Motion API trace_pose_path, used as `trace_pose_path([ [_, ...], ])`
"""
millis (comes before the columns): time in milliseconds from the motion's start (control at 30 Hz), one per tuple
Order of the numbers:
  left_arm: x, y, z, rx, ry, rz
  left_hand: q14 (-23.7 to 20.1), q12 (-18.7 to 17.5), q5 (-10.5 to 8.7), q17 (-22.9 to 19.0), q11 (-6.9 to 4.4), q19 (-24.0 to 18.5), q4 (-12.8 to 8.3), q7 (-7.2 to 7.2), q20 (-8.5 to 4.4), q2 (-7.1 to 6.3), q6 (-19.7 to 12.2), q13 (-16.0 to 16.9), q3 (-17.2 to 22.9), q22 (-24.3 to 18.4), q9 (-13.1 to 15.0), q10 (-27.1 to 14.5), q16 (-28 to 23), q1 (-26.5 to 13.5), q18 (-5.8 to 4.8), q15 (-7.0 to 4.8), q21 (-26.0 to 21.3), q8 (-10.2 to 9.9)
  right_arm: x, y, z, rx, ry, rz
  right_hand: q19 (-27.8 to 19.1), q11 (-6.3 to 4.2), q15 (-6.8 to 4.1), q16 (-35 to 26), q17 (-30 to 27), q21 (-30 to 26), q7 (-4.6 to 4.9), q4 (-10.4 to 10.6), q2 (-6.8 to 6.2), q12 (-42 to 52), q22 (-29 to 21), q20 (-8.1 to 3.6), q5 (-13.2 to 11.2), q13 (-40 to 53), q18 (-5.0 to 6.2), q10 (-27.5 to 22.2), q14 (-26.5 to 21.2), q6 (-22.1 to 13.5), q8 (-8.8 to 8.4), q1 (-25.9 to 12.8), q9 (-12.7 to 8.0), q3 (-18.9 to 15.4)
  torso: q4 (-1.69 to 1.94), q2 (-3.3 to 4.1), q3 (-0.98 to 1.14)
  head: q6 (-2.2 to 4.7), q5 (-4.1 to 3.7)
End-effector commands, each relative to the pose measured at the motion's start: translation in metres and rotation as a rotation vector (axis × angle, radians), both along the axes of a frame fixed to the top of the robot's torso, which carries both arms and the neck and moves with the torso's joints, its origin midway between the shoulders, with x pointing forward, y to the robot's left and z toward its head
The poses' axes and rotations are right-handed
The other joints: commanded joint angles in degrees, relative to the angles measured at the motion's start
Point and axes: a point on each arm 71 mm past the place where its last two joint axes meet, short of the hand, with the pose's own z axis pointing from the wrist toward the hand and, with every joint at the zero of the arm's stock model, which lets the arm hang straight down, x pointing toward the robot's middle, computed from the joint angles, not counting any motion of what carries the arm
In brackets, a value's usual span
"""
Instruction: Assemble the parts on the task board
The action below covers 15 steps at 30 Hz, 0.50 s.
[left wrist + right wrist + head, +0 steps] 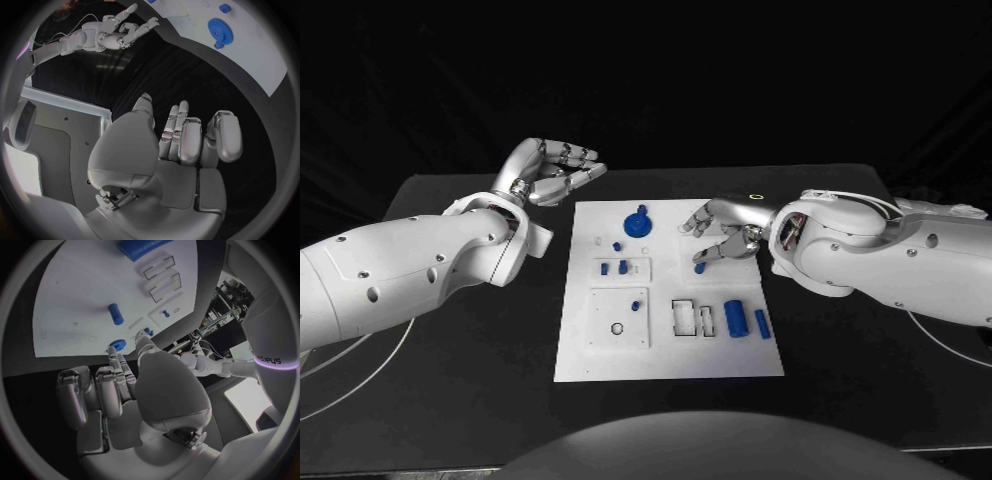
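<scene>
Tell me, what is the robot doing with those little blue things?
It is putting small blue parts together on the white task board. Its right hand hangs over the board's far right side, fingertips at a small blue part. Its left hand floats beside the board, fingers curled, holding nothing. A blue gear lies nearby.

White task board [733, 360] lies flat mid-frame; blue gear [638, 223] near its top, blue cylinders [736, 319] lower right.

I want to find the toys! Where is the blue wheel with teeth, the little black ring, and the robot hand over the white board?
Blue gear [639, 223], head view, middle of its toothed disc.
Black ring [617, 328], head view, on its thin rim.
Right robot hand [720, 236], head view, middle of the hand above the task board [733, 362].
</scene>
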Motion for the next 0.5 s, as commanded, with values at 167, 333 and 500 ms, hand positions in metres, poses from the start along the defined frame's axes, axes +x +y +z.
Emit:
trace_pose_path([
  [167,-0.001,0.002,0.001,-0.003,-0.008,-0.009,0.4,-0.3,0.12,-0.1,0.23,0.2,0.0,0.24,0.08,0.59,-0.2,0.0,0.3,10.1,-0.1,-0.2,-0.1,0.2,0.58,-0.09,-0.1,-0.4,-0.002,-0.001,-0.015,-0.171,0.029,-0.008,5.9,-0.38,-0.83,0.2,15.1,0.3,-0.16,0.5,-0.57,0.5,15.1,-0.49,-0.4,0.2,-0.81,0.1,6.1,2.2,0.32,-1.4,0.4,-0.9,0.04,0.07,-0.07,0.01,0.21],
  [333,-0.001,0.003,0.001,-0.002,-0.009,-0.006,0.4,-0.3,0.12,-0.1,0.23,0.2,0.0,0.24,0.08,0.59,-0.2,0.0,0.3,10.1,-0.1,-0.2,-0.1,0.2,0.58,-0.09,-0.1,-0.4,-0.001,-0.001,-0.019,-0.206,0.044,-0.023,5.9,-0.94,-1.23,0.2,15.1,0.3,-0.79,0.3,-0.34,1.3,15.1,-0.9,-0.4,0.3,-0.81,1.9,6.1,3.7,0.88,-1.1,0.6,-0.8,0.06,0.04,-0.1,0.01,0.11],
  [500,-0.001,0.002,0.001,-0.002,-0.008,-0.008,0.4,-0.3,0.12,-0.1,0.23,0.2,0.0,0.24,0.08,0.59,-0.2,0.0,0.3,10.1,-0.1,-0.2,-0.1,0.2,0.58,-0.09,-0.1,-0.4,0.0,0.001,-0.023,-0.232,0.045,-0.028,5.9,-1.75,-1.98,0.2,15.1,0.3,-1.59,-0.7,0.82,2.5,15.1,-1.49,-0.4,0.4,-0.81,4.8,6.1,6.3,1.88,0.6,1.0,-0.1,0.08,0.01,-0.06,0.01,0.14],
])
